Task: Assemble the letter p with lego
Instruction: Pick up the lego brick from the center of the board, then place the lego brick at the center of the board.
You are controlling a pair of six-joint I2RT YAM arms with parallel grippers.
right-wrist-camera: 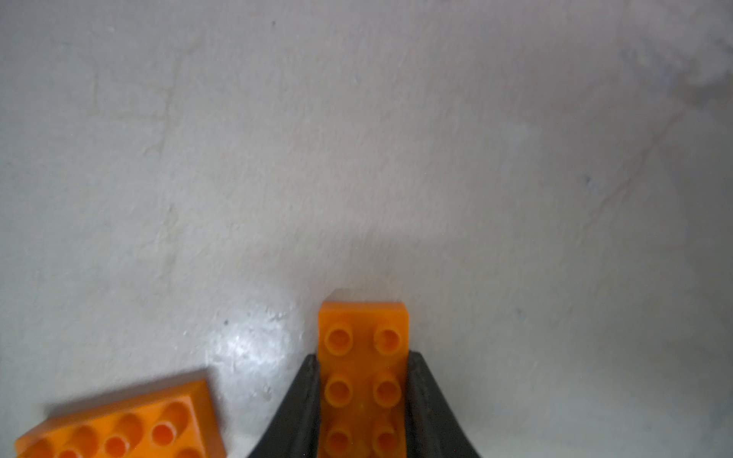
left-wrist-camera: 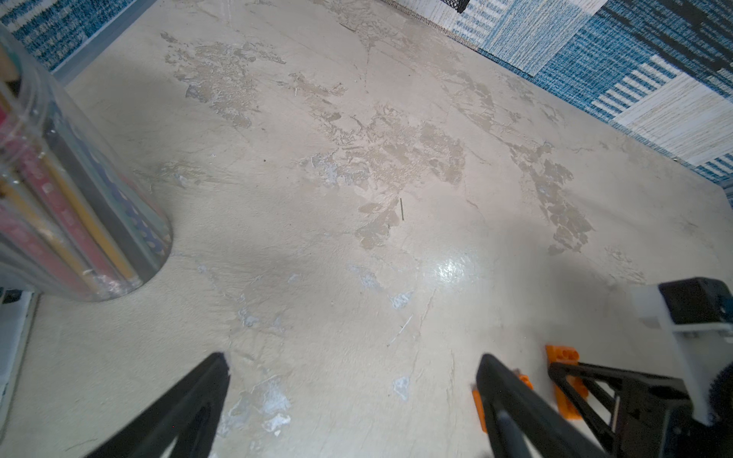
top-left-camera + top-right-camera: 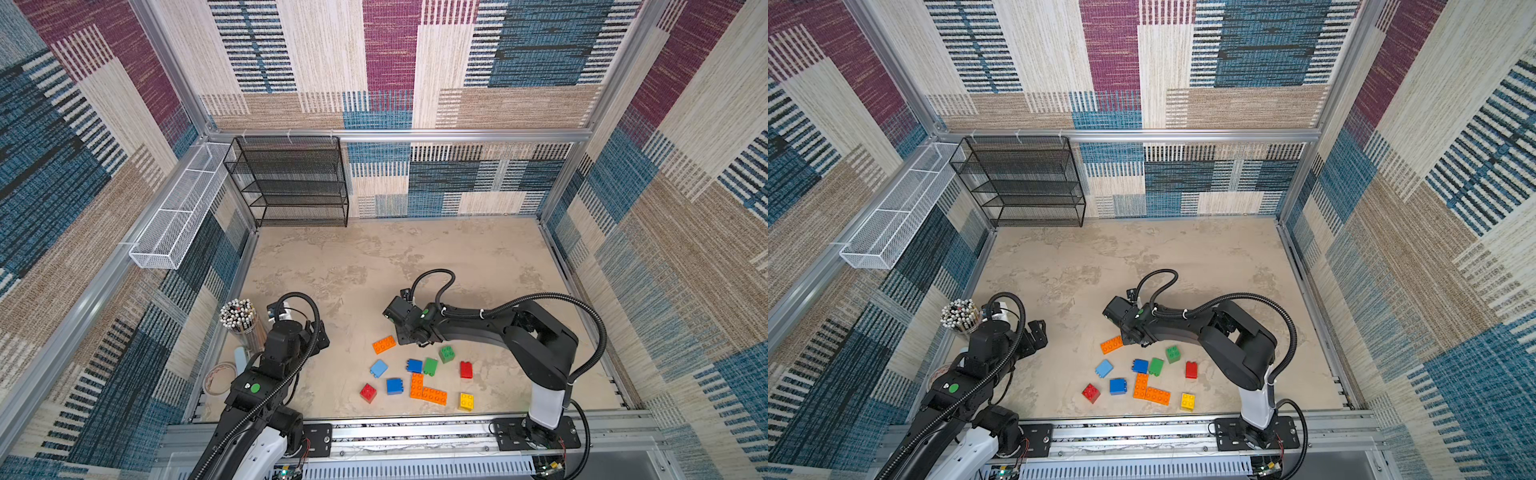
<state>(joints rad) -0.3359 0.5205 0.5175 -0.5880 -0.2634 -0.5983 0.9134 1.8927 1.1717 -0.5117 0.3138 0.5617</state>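
While the right gripper (image 1: 363, 356) has its jaws pressed against both long sides of an orange brick (image 1: 363, 321), studs towards the wrist camera, one end of the brick pokes out past the fingertips. Whether it rests on the table (image 3: 374, 257) or hangs just above it is hard to judge from so close. Just beside it lies a second orange brick (image 1: 119, 428), apart from the jaws. Nearer the front rail the other lego lies scattered: an orange pair (image 3: 417, 385) touching in an L, a light blue brick (image 3: 378, 368), two dark blue bricks, two green bricks (image 3: 447, 354), two red bricks (image 3: 466, 369) and a yellow brick (image 3: 466, 401). The left gripper (image 2: 353, 359) stands wide apart over bare table, holding nothing, near a clear cup of pencils (image 2: 59, 198).
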